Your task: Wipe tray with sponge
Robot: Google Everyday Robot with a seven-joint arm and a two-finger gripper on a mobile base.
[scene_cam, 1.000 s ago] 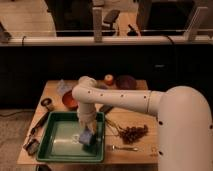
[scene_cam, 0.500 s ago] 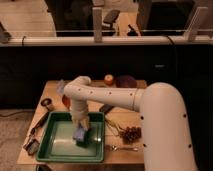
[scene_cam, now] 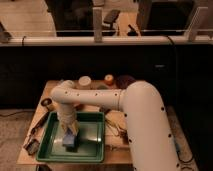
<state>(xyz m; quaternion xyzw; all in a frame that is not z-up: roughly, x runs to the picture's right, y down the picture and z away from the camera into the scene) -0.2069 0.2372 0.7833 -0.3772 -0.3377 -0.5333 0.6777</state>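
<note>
The wiping stroke is under way. The green tray (scene_cam: pixel 96 150) sits on the worktop (scene_cam: pixel 52 92) towards its near left corner, close to the near edge. The white arm (scene_cam: pixel 95 97) reaches across from the right and bends straight down into the tray. The claw (scene_cam: pixel 70 132) is low over the left half of the tray floor. The blue sponge (scene_cam: pixel 70 142) lies directly beneath it, apparently pressed against the floor, on the side towards the worktop's near edge. The claw looks to be on top of the sponge, but I cannot tell whether it is clamped on it or merely pushing down.

The right half of the tray floor is bare and shows no sign of the sponge. I judge the job to be partly done at most.

The next move calls for dragging the sponge sideways towards the tray wall nearest the worktop's right edge. Downward pressure should stay even, so the sponge slides and does not roll or slip out from under the claw. The stroke should stop short of the wall, since a hard push there could shove the tray along the worktop.

A dark tool (scene_cam: pixel 39 125) lies just beside the tray by the left edge. A pale bowl (scene_cam: pixel 84 81) and an orange item (scene_cam: pixel 109 79) stand along the far edge, well apart from the tray.
</note>
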